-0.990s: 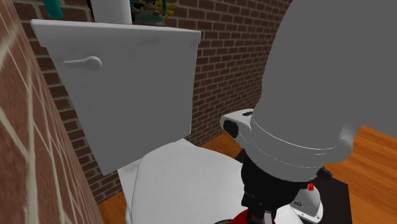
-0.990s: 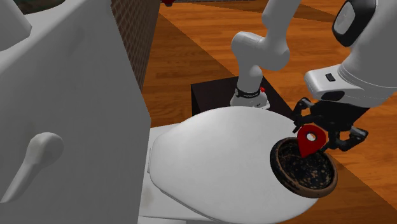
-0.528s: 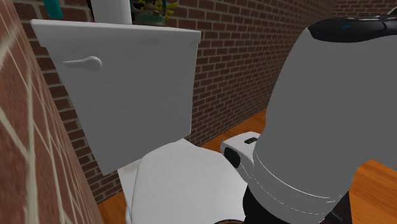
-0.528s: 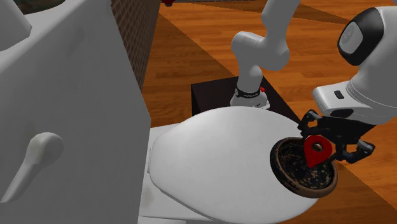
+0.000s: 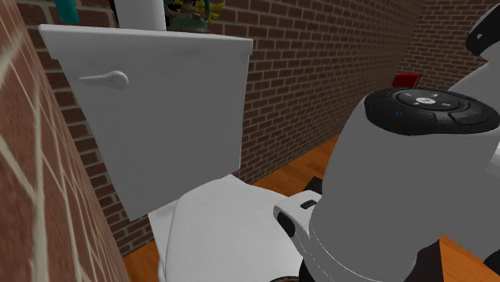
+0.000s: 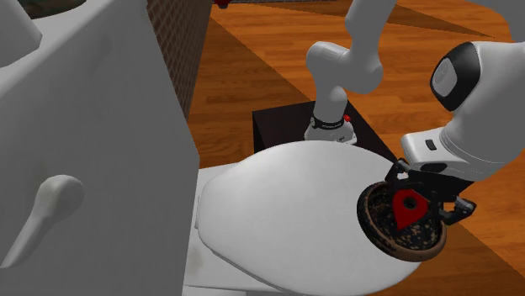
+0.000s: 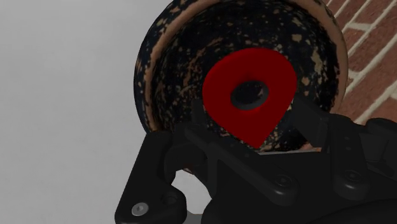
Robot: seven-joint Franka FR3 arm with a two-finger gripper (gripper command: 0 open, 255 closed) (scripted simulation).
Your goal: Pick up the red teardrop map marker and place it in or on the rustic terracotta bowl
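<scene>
Bowl (image 6: 418, 244) on toilet lid (image 6: 286, 210), apparently; brick walls (image 5: 320, 64)

- Toilet lid (image 6: 286, 210): white, closed, smooth and slightly domed; this is the surface that carries the things.
- Bowl (image 6: 368, 225): round and upright, dark inside with terracotta-coloured speckles and a pale brown rim. It rests directly on the toilet lid, close to the lid's edge at the second exterior view's right.
- Floor (image 6: 252, 67): orange-brown wooden planks. It bears the toilet and the dark box stand (image 6: 278, 126) just beside it.
</scene>
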